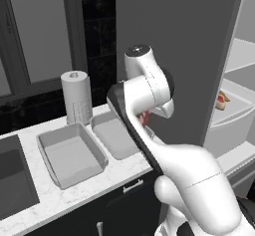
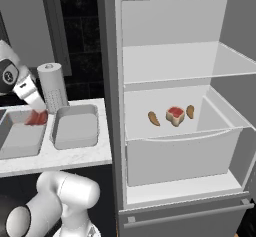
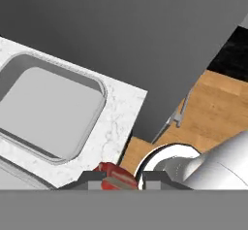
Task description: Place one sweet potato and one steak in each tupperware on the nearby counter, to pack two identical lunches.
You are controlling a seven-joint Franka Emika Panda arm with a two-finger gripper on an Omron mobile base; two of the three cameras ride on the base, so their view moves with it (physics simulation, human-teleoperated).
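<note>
Steak carried over the tubs
The gripper [image 2: 36, 112], at the frame's left, grasps a steak [image 2: 36, 118] above the left tupperware [image 2: 20, 140]; another steak [image 2: 175, 115] lies mid-frame in the fridge drawer [image 2: 180, 153].

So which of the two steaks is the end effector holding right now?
The steak over the counter tubs, clamped in the end effector. The other steak lies on the fridge shelf between two sweet potatoes.

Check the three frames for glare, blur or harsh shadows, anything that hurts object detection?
Left base view: flat rendered light, no glare, soft low-res edges; the arm hides most of the steak. Right base view: even light, the fridge interior bright, the steak in the tool clear. Hand view: sharp, only faint shading inside the tupperware.
</note>
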